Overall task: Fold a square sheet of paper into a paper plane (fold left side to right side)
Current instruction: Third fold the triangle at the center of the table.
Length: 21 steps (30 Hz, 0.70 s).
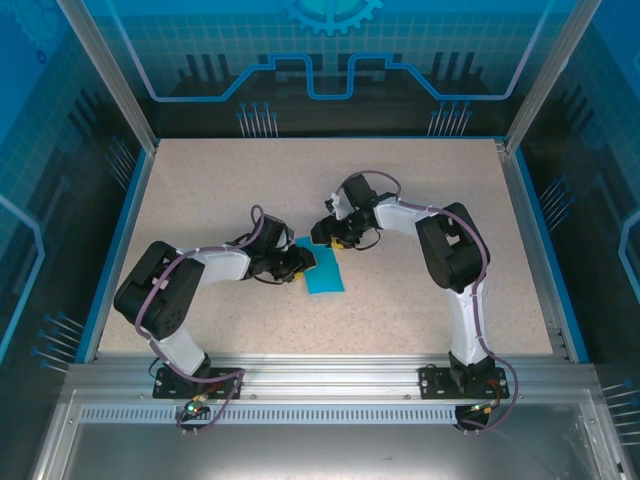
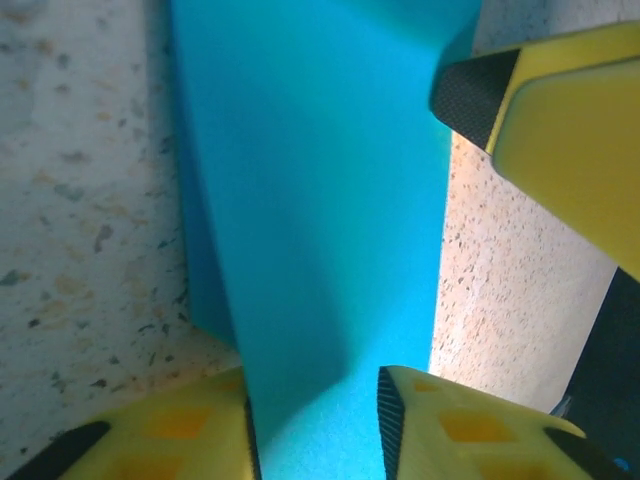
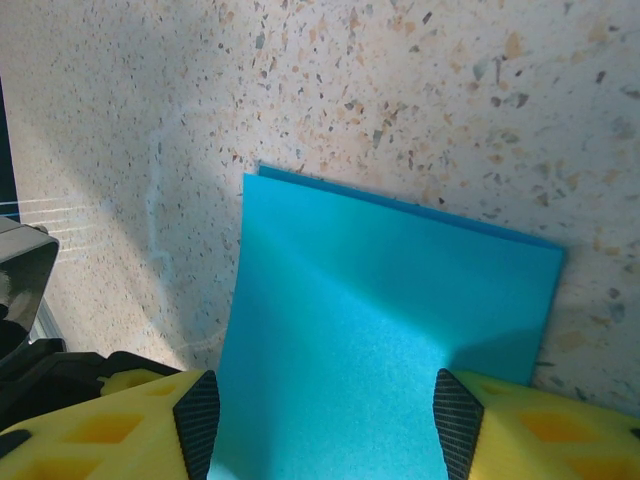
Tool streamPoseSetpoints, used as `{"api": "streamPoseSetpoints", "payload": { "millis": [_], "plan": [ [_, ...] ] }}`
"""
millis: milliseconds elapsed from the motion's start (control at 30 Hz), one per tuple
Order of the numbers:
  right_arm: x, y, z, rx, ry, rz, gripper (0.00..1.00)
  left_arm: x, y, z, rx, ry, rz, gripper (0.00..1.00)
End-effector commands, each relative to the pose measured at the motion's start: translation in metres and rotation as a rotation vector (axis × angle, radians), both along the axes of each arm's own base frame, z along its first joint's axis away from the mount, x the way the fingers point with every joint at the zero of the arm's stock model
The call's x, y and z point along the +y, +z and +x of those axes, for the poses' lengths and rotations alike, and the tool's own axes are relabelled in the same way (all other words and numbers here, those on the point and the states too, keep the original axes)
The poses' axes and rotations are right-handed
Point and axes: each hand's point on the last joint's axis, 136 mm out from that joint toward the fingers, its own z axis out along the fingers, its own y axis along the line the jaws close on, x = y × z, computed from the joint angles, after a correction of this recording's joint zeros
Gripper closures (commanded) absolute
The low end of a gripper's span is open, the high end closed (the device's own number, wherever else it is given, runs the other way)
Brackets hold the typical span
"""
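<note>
Paper sheet (image 1: 324,272), frame centre on desk (image 1: 200,190): thin, floppy, likely slippery; pinch free edge. Left tool (image 2: 315,385) slightly spread astride it; right tool (image 3: 322,385) spread wide.

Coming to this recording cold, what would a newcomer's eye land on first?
The bright blue sheet of paper stands out first, lying mid-table on the pale speckled tabletop with two layers showing at one edge in the right wrist view. Both arms crowd it: the left gripper is at its left edge and the right gripper at its far end. Each has its yellow fingers apart, straddling the blue.
</note>
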Motion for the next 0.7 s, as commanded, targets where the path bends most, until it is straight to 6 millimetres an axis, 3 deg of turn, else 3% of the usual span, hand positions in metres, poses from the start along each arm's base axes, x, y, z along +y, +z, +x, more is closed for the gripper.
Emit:
{"api": "streamPoseSetpoints", "payload": {
  "millis": [0, 267, 400, 533, 667],
  "plan": [
    [-0.012, -0.005, -0.005, 0.020, -0.018, -0.022, 0.37, 0.003, 0.006, 0.001, -0.022, 0.002, 0.028, 0.72],
    [-0.021, 0.043, 0.011, -0.168, -0.009, 0.029, 0.29, 0.005, 0.000, -0.004, -0.011, -0.003, 0.048, 0.85],
    [-0.038, 0.061, 0.004, -0.290, 0.012, -0.019, 0.26, 0.001, 0.002, -0.002, -0.012, -0.003, 0.031, 0.93],
    [-0.062, 0.074, -0.022, -0.449, 0.036, -0.086, 0.27, -0.002, 0.008, 0.000, -0.018, -0.001, 0.016, 0.95],
    [-0.073, 0.068, -0.072, -0.606, 0.135, -0.185, 0.27, -0.002, 0.012, -0.001, -0.018, 0.000, 0.008, 0.95]
  ]
}}
